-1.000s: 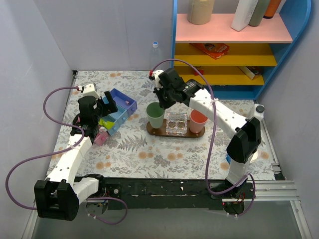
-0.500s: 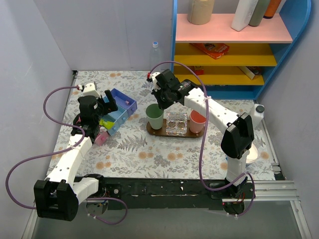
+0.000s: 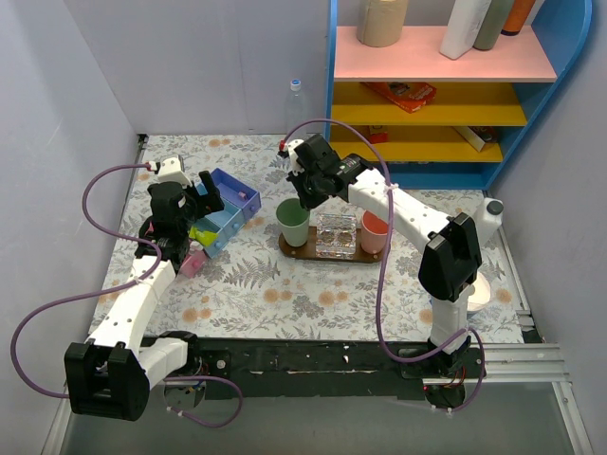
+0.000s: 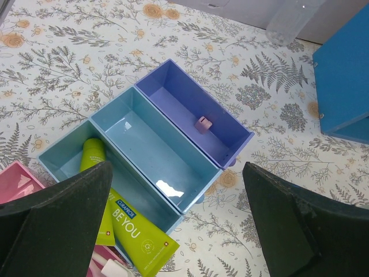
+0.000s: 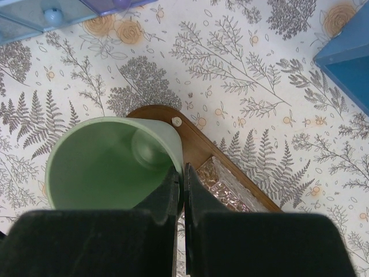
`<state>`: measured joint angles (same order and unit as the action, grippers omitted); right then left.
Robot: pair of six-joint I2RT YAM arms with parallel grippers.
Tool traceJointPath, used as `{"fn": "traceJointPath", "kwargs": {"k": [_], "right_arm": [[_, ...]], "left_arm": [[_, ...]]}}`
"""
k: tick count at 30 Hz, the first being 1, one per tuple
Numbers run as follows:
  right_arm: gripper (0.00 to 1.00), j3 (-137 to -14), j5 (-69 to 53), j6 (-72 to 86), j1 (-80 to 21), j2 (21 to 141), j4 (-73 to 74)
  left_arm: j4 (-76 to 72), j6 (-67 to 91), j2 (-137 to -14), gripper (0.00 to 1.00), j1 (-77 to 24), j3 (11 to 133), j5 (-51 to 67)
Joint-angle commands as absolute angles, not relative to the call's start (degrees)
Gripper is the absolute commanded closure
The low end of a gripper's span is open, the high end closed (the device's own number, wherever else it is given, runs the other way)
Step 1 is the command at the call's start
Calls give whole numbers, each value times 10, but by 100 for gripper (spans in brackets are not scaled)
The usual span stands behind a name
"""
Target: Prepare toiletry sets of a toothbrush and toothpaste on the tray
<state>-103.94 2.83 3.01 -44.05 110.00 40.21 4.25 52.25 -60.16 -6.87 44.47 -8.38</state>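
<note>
The dark-brown oval tray lies mid-table and carries a green cup, a clear square holder and a pink cup. My right gripper is shut on the green cup's rim, one finger inside and one outside, over the tray's end and next to the holder. My left gripper is open and empty above the organiser. Two lime-green toothpaste tubes lie in its teal compartment. A white toothbrush end shows in the pink compartment.
The pink-blue-purple organiser sits at the left, with a small pink piece in its purple compartment. A blue shelf unit stands at the back right. A clear bottle stands at the back wall.
My right wrist has shifted slightly left and its elbow has swung inward, still over the green cup. The left arm has not moved.
</note>
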Motion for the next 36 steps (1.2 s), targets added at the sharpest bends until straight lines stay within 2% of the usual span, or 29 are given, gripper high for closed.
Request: {"fn": "traceJointPath", "kwargs": {"k": [1,17,19,23,36], "right_arm": [[99,-1029,29,37,-443,1098,386],[99,-1016,30,40,-443,1100,391],[94,-1017,34,40,-444,1101,395],[78,-1017,36,40,-444,1098,394],[40,-1026,51,38,-444,1086,387]], "left_arm": [[33,513,-592,2,-71,446,-85],[33,511,-592,2,-71,444,-85],[33,511,-592,2,-71,445,-85],[33,511,-592,2,-71,445,-85],[33,508,-590,2,-72,444,-84]]}}
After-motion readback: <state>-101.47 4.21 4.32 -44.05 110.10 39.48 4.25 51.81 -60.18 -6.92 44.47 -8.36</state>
